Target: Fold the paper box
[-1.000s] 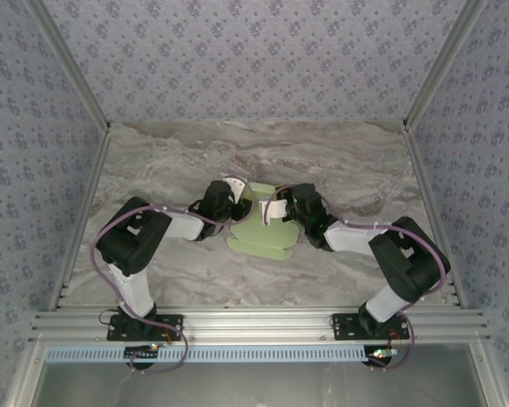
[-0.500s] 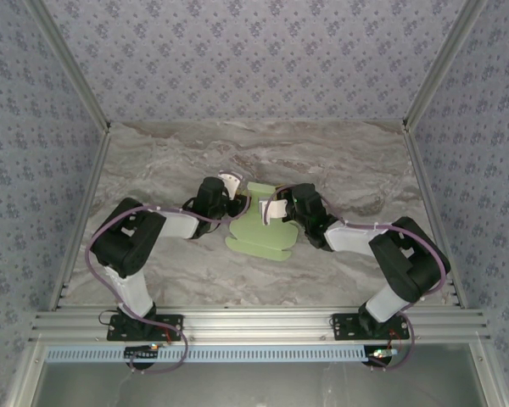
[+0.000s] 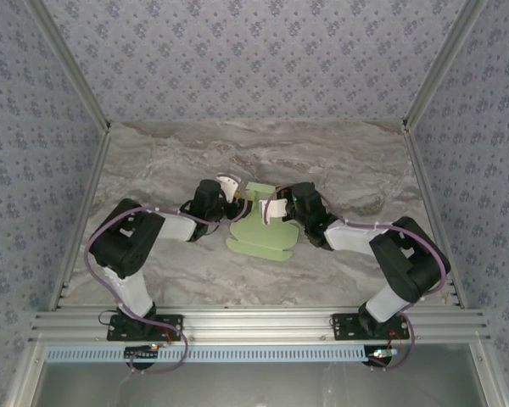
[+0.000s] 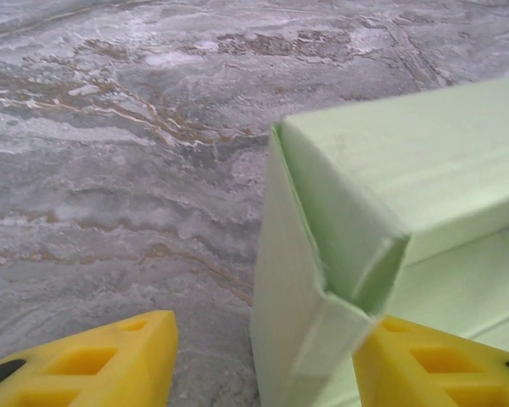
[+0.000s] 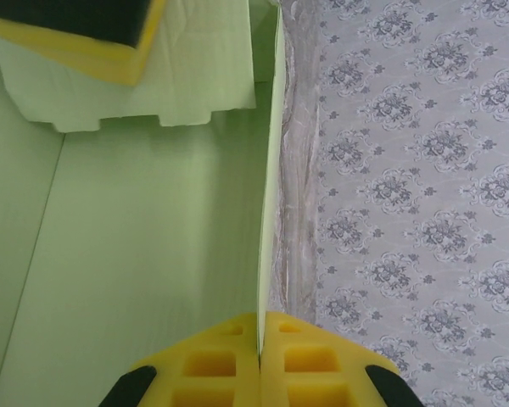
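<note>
The paper box (image 3: 260, 233) is pale lime-green card lying mid-table, partly folded, with a scalloped tab toward the near side. In the left wrist view a raised corner of the paper box (image 4: 339, 254) stands between the yellow fingers (image 4: 93, 360) of my left gripper (image 4: 263, 365). The jaws are open: the left finger is clear of the card and the right finger is against a flap. My right gripper (image 5: 260, 356) is shut on the thin upright wall of the paper box (image 5: 136, 237). From above, my left gripper (image 3: 232, 192) and right gripper (image 3: 267, 209) meet at the box's far end.
The marble-patterned table (image 3: 153, 170) is ringed by patterned wallpaper walls (image 3: 254, 51) at the back and sides. An aluminium rail (image 3: 254, 322) runs along the near edge, where the arm bases are bolted.
My left gripper has risen a little and turned slightly, and the box lies as before. The right gripper has kept its grip and place.
</note>
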{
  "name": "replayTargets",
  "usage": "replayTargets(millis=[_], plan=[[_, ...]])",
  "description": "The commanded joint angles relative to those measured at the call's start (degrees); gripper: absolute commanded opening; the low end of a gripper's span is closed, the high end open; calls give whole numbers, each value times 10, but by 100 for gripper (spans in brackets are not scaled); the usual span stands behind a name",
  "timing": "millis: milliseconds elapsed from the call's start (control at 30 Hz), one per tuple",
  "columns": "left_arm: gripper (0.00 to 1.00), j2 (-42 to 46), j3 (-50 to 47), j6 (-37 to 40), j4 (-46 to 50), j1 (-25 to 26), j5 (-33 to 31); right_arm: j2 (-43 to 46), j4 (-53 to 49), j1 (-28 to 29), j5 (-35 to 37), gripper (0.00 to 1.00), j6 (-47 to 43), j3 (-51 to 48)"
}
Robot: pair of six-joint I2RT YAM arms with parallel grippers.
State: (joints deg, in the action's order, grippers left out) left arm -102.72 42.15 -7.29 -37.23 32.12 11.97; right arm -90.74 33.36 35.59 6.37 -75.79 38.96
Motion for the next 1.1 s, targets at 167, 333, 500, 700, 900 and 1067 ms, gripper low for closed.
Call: replayTargets(millis=[167,333,500,700,900,1067], plan=[[61,37,-20,31,-4,-20,79,0,-58,-1,-5,0,5,8],[63,42,-26,40,5,-37,122,-1,-59,-1,-5,0,5,9],[60,33,-20,51,16,-49,143,-1,-59,0,-4,0,6,9],[46,7,13,53,33,-54,164,-4,-59,1,-3,0,7,9],[36,-18,38,38,24,-54,171,-4,-60,3,-5,0,9,7],[32,-33,48,15,5,-54,150,-1,-61,5,-6,0,12,7]])
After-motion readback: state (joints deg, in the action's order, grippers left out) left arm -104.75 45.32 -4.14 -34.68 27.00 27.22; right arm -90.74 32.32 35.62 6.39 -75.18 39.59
